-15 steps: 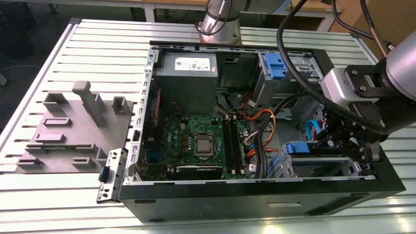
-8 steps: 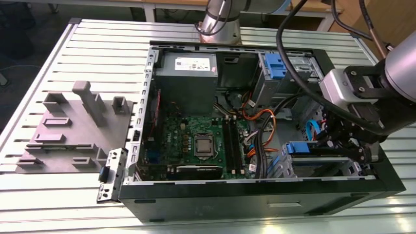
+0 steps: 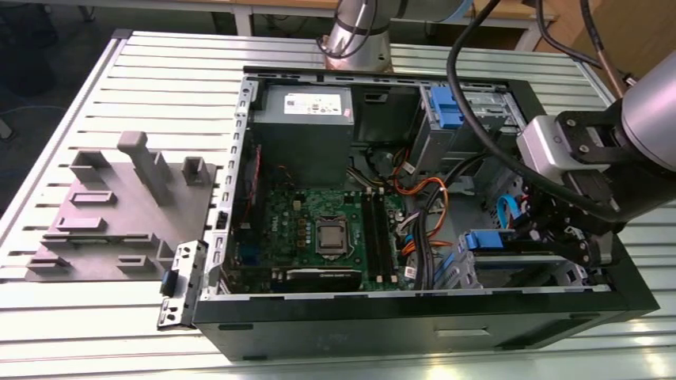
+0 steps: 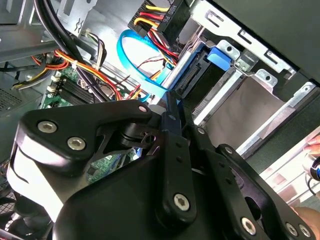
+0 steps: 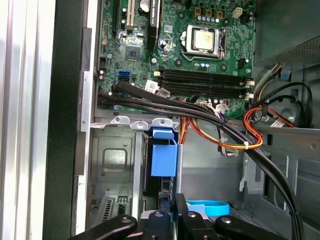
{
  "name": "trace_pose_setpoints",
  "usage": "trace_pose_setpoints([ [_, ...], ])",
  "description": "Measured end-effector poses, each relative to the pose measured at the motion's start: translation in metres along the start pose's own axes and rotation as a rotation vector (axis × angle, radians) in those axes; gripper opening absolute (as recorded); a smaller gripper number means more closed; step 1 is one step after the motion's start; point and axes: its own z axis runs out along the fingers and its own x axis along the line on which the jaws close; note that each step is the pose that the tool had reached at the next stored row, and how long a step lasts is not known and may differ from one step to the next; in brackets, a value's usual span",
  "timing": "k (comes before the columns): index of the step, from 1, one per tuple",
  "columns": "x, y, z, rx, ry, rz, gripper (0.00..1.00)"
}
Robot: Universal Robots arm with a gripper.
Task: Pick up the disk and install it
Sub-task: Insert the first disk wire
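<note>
The gripper [image 5: 171, 209] is down inside the case [image 3: 423, 321], at the corner on the exterior view's right. Its two fingers are almost together. They seem to pinch the blue edge of the disk [image 5: 164, 159], but I can't see the pinch fully, so that is my best guess.

The disk stands on its thin side in the metal bay [image 5: 112, 165], just beside the board [image 5: 200, 65]. In the second wrist view the disk [image 4: 197, 79] runs away from the fingers along the bay's wall and looks partly in (how deep it sits I cannot tell).

I think the job right now is seating the disk in the bay. To do it well, the disk should be held straight, in line with the bay's walls. If it tilts, the blue frame could catch on the metal and jam. The push should be slow and go along the bay, not sideways. The grip should be firm enough that the disk can't slip, but not so hard that the plastic bends.

Wires [image 5: 190, 108] pass close by the bay's mouth, and a blue cable [image 4: 125, 60] loops near the fingers. They should not get between disk and bay, since a trapped wire could stop the disk or get squashed. The case's black wall is also very near the arm, so there is little room to swing.
</note>
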Motion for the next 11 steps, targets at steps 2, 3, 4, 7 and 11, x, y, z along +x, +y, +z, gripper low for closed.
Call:
trace_pose_setpoints([
  [2, 0.0, 0.0, 0.0, 0.0, 0.0002, 0.0, 0.16],
  [3, 0.0, 0.0, 0.0, 0.0, 0.0003, 0.0, 0.16],
  [4, 0.0, 0.0, 0.0002, 0.0, 0.0004, 0.0, 0.16],
  [7, 0.0001, 0.0001, 0.001, 0.0, 0.0002, 0.0, 0.16],
  [11, 0.0002, 0.0001, 0.0011, 0.0, 0.0005, 0.0, 0.16],
])
